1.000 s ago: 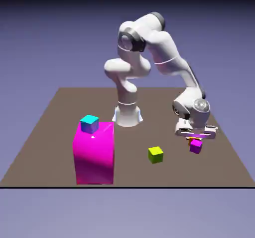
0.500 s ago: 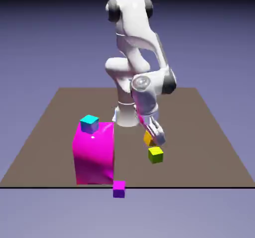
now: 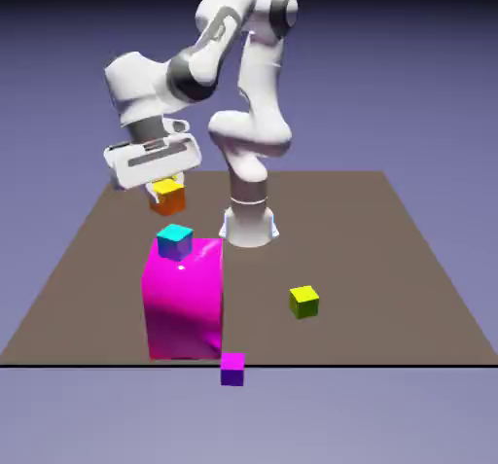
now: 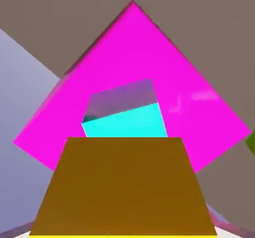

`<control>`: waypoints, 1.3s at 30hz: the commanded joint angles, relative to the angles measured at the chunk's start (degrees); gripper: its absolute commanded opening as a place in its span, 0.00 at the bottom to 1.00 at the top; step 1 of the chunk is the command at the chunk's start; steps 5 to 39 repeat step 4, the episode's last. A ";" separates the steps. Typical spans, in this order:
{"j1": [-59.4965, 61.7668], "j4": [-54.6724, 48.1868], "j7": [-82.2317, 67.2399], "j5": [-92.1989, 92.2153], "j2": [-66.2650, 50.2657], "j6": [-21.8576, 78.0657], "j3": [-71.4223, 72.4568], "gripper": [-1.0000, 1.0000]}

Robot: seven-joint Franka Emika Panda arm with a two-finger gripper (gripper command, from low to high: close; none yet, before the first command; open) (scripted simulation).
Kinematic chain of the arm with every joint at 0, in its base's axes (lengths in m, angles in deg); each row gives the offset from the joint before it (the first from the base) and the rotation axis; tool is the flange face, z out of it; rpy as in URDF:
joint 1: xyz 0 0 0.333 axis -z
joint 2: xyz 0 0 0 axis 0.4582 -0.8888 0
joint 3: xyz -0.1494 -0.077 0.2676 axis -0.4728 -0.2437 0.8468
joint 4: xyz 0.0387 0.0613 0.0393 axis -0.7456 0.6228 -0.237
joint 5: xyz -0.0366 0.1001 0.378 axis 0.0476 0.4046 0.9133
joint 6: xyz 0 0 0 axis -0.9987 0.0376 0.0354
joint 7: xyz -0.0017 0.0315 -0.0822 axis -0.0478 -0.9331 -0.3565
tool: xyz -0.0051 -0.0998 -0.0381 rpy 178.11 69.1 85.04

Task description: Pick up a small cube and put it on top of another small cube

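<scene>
- Below our pincer (image 3: 166, 188) stands the big magenta block (image 3: 182, 302), the largest thing on the table (image 3: 409, 258); we should keep well above its top.
- Just under the pincer, on that block, sits the cyan cube (image 3: 174, 241); in the hand view it shows slightly off-centre, so we judge we should centre, then lower straight.
- Pinched between our closed fingers hangs the yellow-orange cube (image 3: 167, 196), clear of the cyan one.

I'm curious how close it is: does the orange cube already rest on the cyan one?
Apart. The exterior view shows brown table between the orange cube and the cyan cube below.
</scene>
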 commanded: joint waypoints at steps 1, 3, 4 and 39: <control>-0.07 0.14 -0.10 0.13 -0.19 -0.28 0.07 0.00; -0.07 0.14 -0.10 0.13 -0.19 -0.28 0.07 1.00; 0.44 -0.89 0.66 -0.91 1.22 2.21 -0.43 1.00; 0.44 -0.89 0.66 -0.91 1.22 2.21 -0.43 1.00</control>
